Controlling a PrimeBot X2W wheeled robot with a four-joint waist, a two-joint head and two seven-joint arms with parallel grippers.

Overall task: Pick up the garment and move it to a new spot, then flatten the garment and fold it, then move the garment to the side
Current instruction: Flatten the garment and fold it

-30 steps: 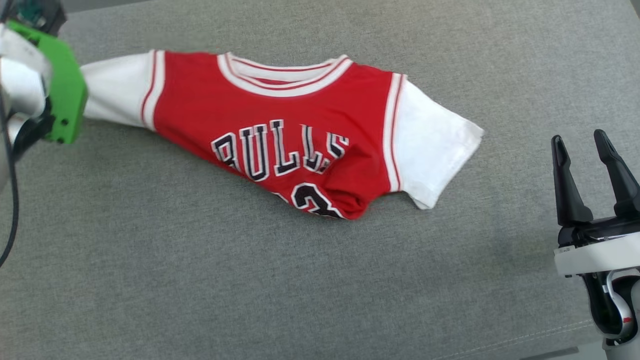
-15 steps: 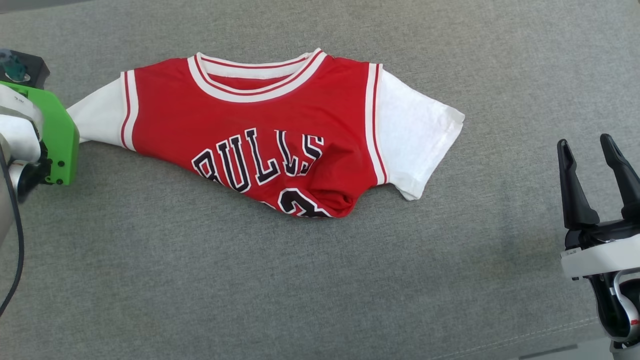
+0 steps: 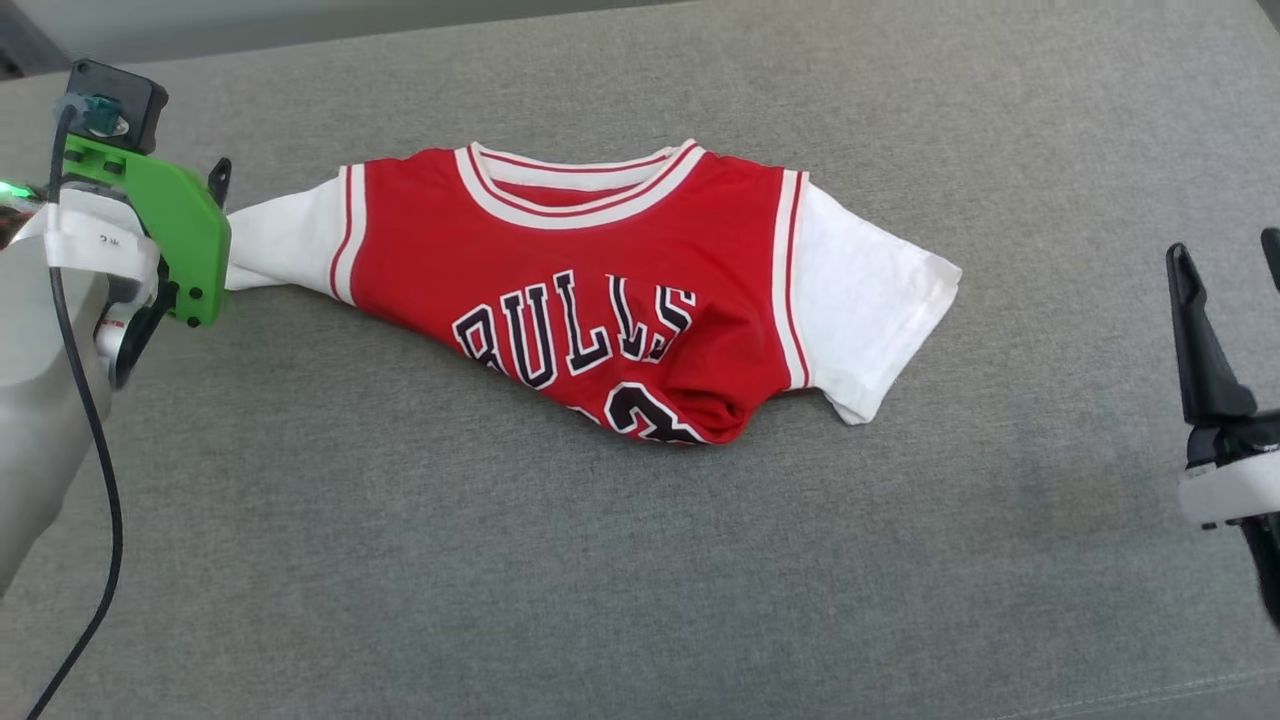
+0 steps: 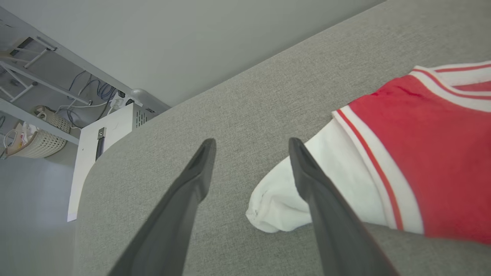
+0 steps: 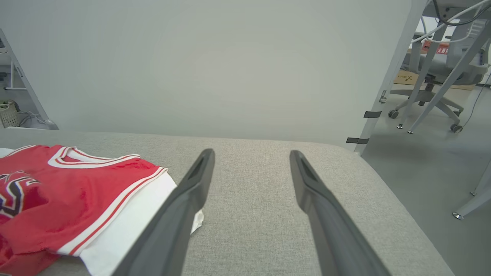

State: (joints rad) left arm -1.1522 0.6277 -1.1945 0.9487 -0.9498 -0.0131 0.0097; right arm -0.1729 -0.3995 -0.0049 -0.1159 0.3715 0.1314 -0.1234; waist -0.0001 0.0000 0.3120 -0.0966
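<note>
The red Bulls jersey (image 3: 600, 250) lies front-up on the grey upholstered surface (image 3: 500, 560), collar (image 3: 580, 185) toward the far edge. All positions below are given relative to the jersey. The left gripper (image 4: 251, 143) stands just off the cuff of the white sleeve (image 3: 285, 245) at the jersey's left end. Its two dark fingers are spread apart with nothing pinched. The cuff lies loose on the surface beside one finger, and contact cannot be confirmed. A green mount (image 3: 180, 240) on that wrist hides most of the gripper from above. The right gripper (image 5: 251, 153) stands well clear of the jersey's other sleeve (image 3: 870, 310), fingers likewise spread and empty. The jersey is not flat. Its lower part (image 3: 690, 410) is rolled under below the lettering, so the number is partly hidden and the body narrows toward that roll. Judged from its drape, the fabric is light, soft and limp. It should offer no stiffness, sag from any single hold and drag lightly on the textured surface rather than slide. Recommended holds are the doubled edges: the striped shoulder seams, the collar band or the hem once it is exposed. Taking two points at once, one per gripper, should keep the cloth taut while it is spread flat. A pinch on a sleeve cuff alone would likely stretch the sleeve without unrolling the tucked hem.
</note>
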